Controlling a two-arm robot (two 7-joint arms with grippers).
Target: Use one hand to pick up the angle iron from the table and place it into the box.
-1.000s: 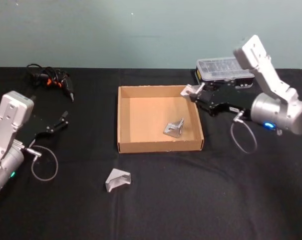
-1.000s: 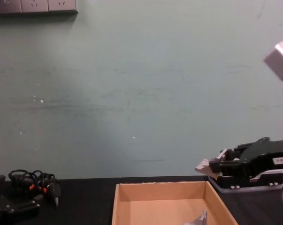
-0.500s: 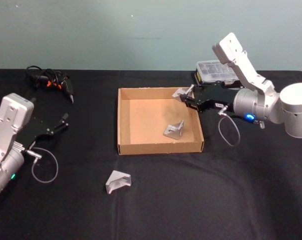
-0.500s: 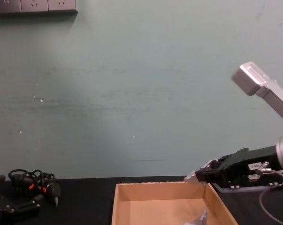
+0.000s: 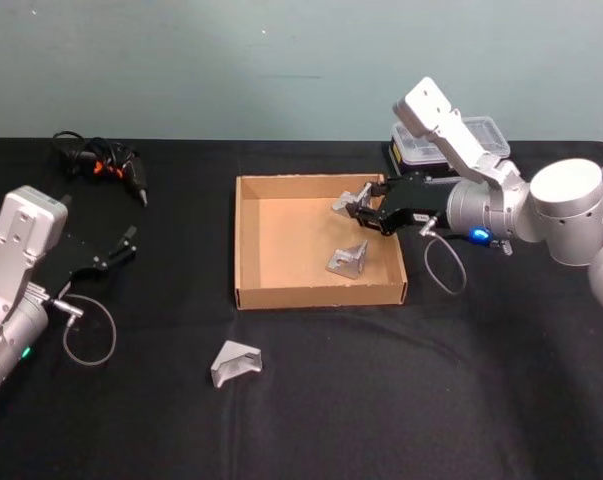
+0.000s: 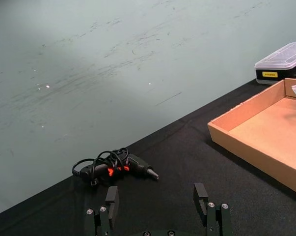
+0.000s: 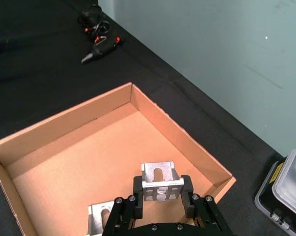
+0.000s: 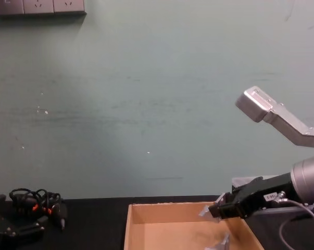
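my right pincer [image 5: 355,209] hangs over the far right part of the box [image 5: 243,240]. its fingers are pressed onto the held angle iron [image 7: 160,179], which sits crosswise between them with a slotted face turned toward the wrist camera. in the head view the piece is inside the box's outline, just in from the right wall and closer to the far wall than the near one. in the chest view it rides at about rim level, so i judge the bare cardboard floor lies straight below it. that is the relation i care about: down, not sideways.

a boxed angle iron [image 5: 349,258] already lies on the floor, a little nearer to me than the pincer. a release here could clip it, though i judge there is room on the far side.

a loose angle iron [image 5: 235,361] waits on the tabletop [image 5: 431,400], near of the box's left corner. it is somewhat closer to my left pincer [image 5: 128,243], which is parked out left with its fingers spread.
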